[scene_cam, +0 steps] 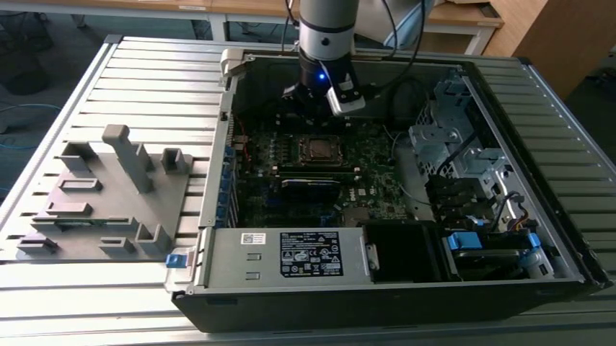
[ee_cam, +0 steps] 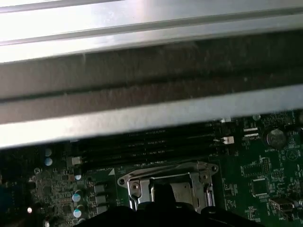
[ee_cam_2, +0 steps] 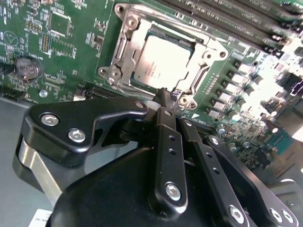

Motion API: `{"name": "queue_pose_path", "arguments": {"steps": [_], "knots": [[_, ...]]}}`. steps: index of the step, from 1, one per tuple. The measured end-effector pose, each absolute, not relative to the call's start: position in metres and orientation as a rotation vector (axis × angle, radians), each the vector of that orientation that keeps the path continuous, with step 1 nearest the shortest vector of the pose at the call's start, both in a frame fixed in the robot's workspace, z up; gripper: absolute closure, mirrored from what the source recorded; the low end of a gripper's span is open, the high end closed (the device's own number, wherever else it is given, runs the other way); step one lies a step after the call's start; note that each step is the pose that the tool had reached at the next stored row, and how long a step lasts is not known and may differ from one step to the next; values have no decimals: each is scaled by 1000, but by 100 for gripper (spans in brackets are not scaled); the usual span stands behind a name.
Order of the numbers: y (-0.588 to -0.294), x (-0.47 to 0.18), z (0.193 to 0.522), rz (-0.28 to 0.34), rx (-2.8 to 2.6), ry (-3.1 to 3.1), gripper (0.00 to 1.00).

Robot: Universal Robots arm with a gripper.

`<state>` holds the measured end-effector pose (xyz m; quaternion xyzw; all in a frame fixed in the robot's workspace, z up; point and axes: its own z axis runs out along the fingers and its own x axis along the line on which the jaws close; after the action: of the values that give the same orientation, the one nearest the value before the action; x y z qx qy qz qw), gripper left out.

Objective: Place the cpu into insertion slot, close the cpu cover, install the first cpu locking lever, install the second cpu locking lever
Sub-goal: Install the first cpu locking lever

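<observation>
Ribbed grey table [scene_cam: 115, 86], open computer case [scene_cam: 500, 180] on it. In the exterior view, gripper [scene_cam: 313, 97] down inside the case, chip socket [scene_cam: 319, 150] just below it on the green board [scene_cam: 288, 194].

In the second wrist view, fingers [ee_cam_2: 163, 101] pressed together, tip at the socket's edge; cpu [ee_cam_2: 158, 64] seated, silver cover [ee_cam_2: 199, 78] closed over it, apparently.

In the first wrist view, same socket [ee_cam: 168, 187] just beyond the fingertip, memory sticks [ee_cam: 142, 146] farther off.
</observation>
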<state>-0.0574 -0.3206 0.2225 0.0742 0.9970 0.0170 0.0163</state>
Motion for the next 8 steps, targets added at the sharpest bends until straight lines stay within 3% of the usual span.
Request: {"name": "queue_pose_path", "arguments": {"steps": [8], "knots": [[-331,-57,222,49,229,3100,90]]}}
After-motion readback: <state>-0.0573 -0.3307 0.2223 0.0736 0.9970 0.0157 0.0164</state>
